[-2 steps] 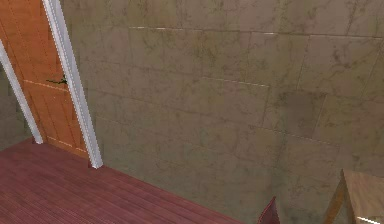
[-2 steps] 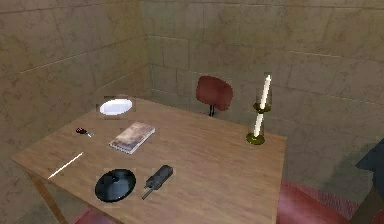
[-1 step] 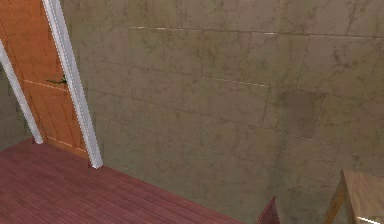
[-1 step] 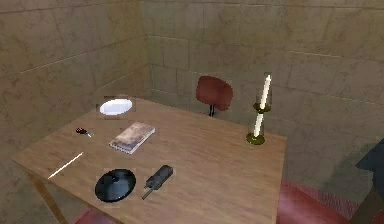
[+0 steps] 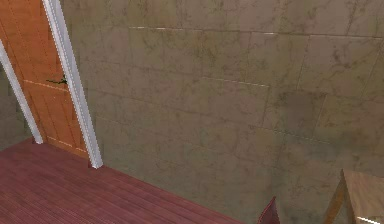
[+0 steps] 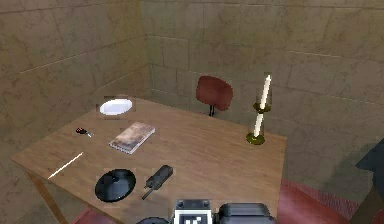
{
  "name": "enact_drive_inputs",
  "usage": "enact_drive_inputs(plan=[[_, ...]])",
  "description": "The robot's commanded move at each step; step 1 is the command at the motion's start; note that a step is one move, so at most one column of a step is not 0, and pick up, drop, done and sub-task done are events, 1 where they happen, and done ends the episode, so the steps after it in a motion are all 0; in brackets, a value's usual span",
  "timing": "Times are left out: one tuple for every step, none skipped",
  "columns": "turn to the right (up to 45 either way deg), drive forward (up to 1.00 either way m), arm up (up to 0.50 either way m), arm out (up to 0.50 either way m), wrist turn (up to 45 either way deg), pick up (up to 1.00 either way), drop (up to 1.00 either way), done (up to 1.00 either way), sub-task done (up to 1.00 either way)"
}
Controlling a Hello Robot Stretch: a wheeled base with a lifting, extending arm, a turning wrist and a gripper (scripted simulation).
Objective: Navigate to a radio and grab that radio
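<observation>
Small dark oblong device [image 6: 157, 180], likely the radio, lies at the near edge of the brown wooden table [image 6: 215, 150], just right of a round black dish [image 6: 115, 184]. The dark end effector [image 6: 152, 220] sits at the arm side view's bottom edge below the device, and whether it holds anything cannot be told. A tan book [image 6: 132, 137] and a white round plate [image 6: 116, 106] lie farther out.

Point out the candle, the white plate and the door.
candle [image 6: 265, 92], arm side view, middle of its white stick.
white plate [image 6: 116, 106], arm side view, its centre.
door [image 5: 38, 70], forward view, its orange panel.
</observation>
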Motion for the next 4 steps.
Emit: enact_drive_inputs(plan=[[0.0, 0.00, 0.00, 0.24, 0.0, 0.00, 0.00, 0.00, 0.00], [0.0, 0.00, 0.00, 0.00, 45.0, 0.00, 0.00, 0.00, 0.00], [0.0, 0.00, 0.00, 0.00, 45.0, 0.00, 0.00, 0.00, 0.00], [0.0, 0.00, 0.00, 0.00, 39.0, 0.00, 0.00, 0.00, 0.00]])
